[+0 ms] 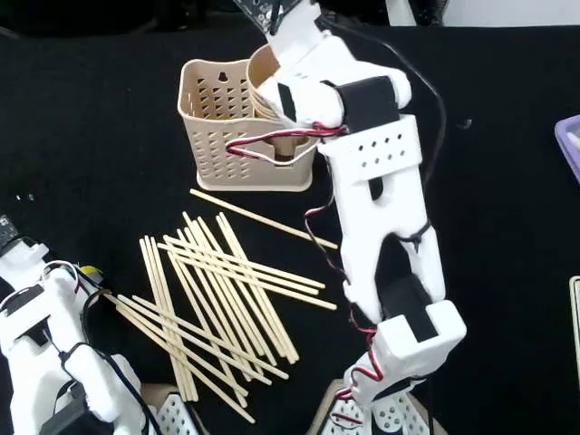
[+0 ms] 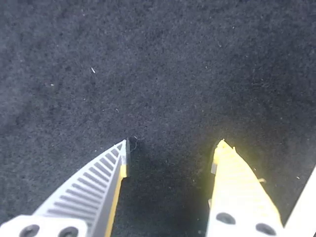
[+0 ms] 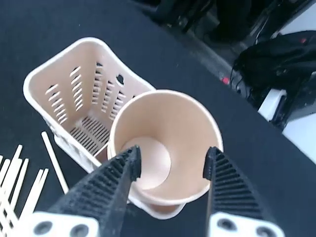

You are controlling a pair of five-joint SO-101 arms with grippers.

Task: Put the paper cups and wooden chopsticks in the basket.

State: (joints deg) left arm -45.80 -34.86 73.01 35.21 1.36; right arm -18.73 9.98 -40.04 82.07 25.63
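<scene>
Currently, hazards first, nearest the arm bases outward. The wooden chopsticks (image 1: pixel 217 290) lie in a loose, crossed pile on the black desk (image 1: pixel 109 109), on the near side of the basket (image 1: pixel 245 127). Most lie well apart from it, with one stray stick near its front wall. Judgement: crossed sticks are likely to roll or scissor when one is pinched, so a hand could lift two at once or drag neighbours away from the basket. Long sticks may also lean out of so short a basket, or knock what stands inside.

Farther off, the paper cup (image 3: pixel 168 123) stands mouth up in a corner of the basket, its rim above the basket's rim. A second rim beneath hints at a nested cup, though this is not certain. Judgement: if the hand above it withdraws askew, a fingertip could snag the rim and tip the cup out, or shift the light basket.

Poses, same order. The left arm (image 1: pixel 45 353) is folded low, well off from the basket beyond the pile. The left hand (image 2: pixel 173 144) sits close over bare desk, fingers spread with nothing between them. The right arm (image 1: pixel 381 208) stretches out to the basket, wrist bent down. The right hand (image 3: pixel 173 152) hangs over the cup's mouth, fingers spread and seemingly clear of the rim.
</scene>
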